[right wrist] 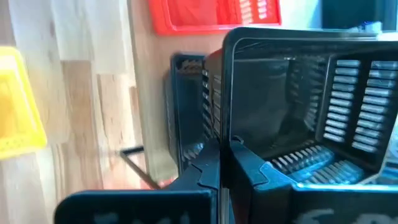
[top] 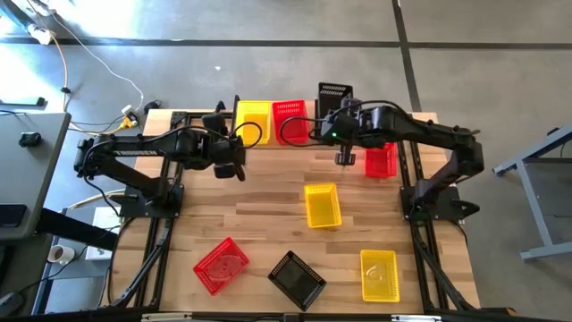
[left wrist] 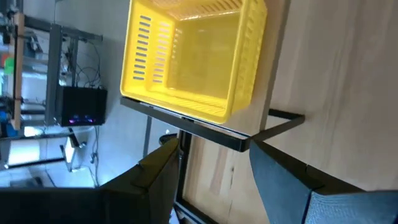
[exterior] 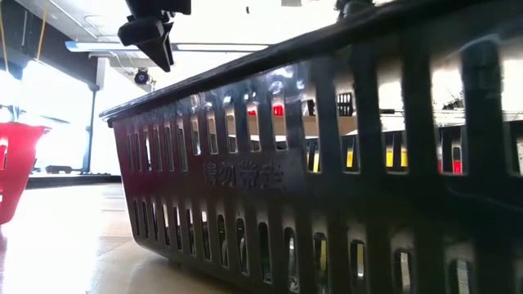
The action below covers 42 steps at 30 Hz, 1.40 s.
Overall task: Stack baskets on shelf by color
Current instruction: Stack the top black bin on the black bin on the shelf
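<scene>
The desk (top: 268, 224) is a pale wood-plank top on a black frame, standing on a grey concrete floor (top: 268, 63) crossed by dark seams. At far left a grey side table (top: 22, 165) edges in, and cables (top: 98, 76) trail over the floor toward the desk's far left corner.

The left pincer (top: 239, 154) hangs with its fingers part open and holding nothing, just near of the shelf (left wrist: 205, 127); its wrist view looks past both fingers at a yellow basket (top: 253, 121) sitting on the shelf's left end. Beside it on the shelf sits a red basket (top: 290, 121). A black basket (top: 334, 93) stands at the shelf's right end.

The right pincer (top: 345, 159) is closed on the wall of a black held basket (right wrist: 298, 112), up by the shelf's right part. Right of it lies another red basket (top: 382, 159).

On the open desk, from left to right: a tilted red basket (top: 221, 265) at near left, a dark basket (top: 297, 279) turned diagonally near the front edge, a yellow basket at centre (top: 323, 205), and a near yellow basket (top: 379, 274) at near right. The low view is mostly filled by the dark basket's slotted wall, with bright windows (exterior: 57, 106) behind.

At far right, a grey metal stand (top: 536, 179) stands on the floor.
</scene>
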Each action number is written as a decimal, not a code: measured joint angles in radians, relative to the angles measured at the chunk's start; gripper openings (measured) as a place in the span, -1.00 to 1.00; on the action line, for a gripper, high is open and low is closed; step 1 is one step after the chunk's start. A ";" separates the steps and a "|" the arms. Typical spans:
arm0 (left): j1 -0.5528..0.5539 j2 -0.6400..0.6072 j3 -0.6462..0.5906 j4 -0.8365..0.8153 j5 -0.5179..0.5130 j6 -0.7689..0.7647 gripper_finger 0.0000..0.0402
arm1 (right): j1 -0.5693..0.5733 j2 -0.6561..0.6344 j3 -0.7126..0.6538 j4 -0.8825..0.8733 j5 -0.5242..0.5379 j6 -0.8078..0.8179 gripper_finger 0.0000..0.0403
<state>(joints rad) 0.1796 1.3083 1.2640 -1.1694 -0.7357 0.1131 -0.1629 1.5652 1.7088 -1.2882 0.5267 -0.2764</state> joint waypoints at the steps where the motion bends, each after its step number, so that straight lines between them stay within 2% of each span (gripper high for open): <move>1: 0.002 0.000 0.000 0.000 0.000 -0.012 -0.08 | -0.004 0.003 -0.004 0.017 -0.015 -0.011 -1.00; 9: 0.004 0.000 0.000 0.001 0.002 -0.058 -0.08 | -0.036 0.049 -0.003 0.058 -0.109 0.010 -1.00; 18: 0.004 0.000 0.000 0.000 0.002 -0.043 -0.08 | -0.041 0.079 -0.003 0.035 -0.068 0.013 -1.00; 27: 0.004 0.000 0.000 0.000 -0.002 -0.016 -0.08 | -0.073 0.080 -0.008 -0.009 -0.087 0.063 -1.00; 39: 0.004 0.000 0.000 0.000 -0.005 -0.023 -0.09 | -0.087 0.080 -0.008 -0.001 -0.132 0.009 -1.00; 42: 0.004 0.000 0.000 0.000 -0.005 -0.023 -0.08 | -0.086 0.080 -0.008 0.004 -0.113 0.007 -1.00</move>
<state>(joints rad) 0.1841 1.3079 1.2640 -1.1694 -0.7406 0.0898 -0.2493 1.6447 1.7008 -1.2843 0.4137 -0.2699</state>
